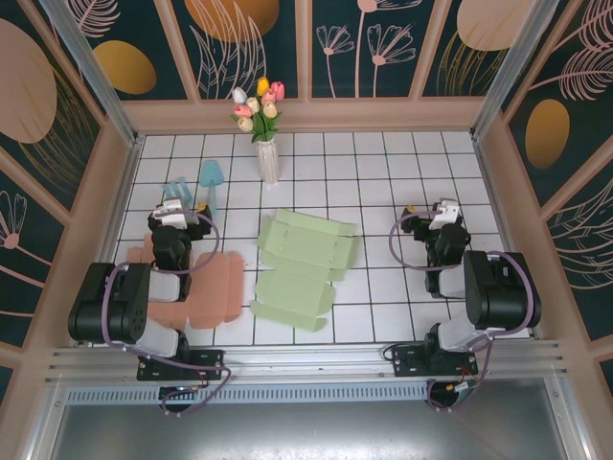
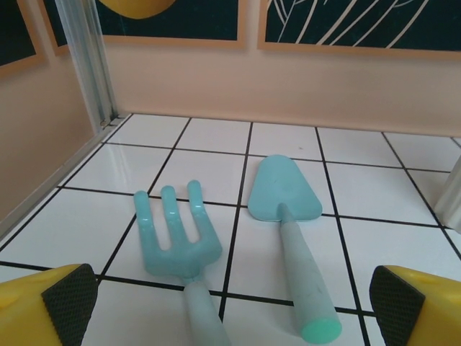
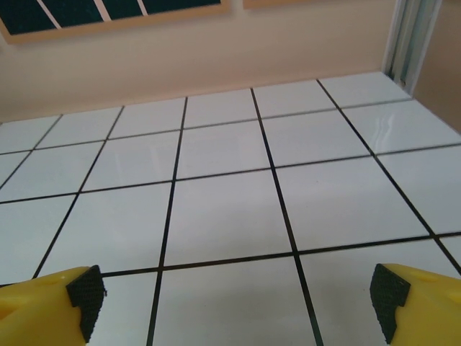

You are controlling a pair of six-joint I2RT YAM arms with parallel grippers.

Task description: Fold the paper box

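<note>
The left pincer [image 2: 230, 303] is wide open, near a blue fork [image 2: 176, 234] and spade [image 2: 284, 193]. The green paper box [image 1: 299, 268] lies flat in the middle of the bench [image 1: 383, 163]. The right pincer [image 3: 238, 295] is wide open too, holding nothing.

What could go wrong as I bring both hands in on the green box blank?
1. The open left hand faces the toy fork and trowel; swinging might knock them.
2. The orange blank lies under the left arm, close to the green box blank; a sweep might drag it.
3. The vase stands just beyond the green box blank and could tip.
</note>
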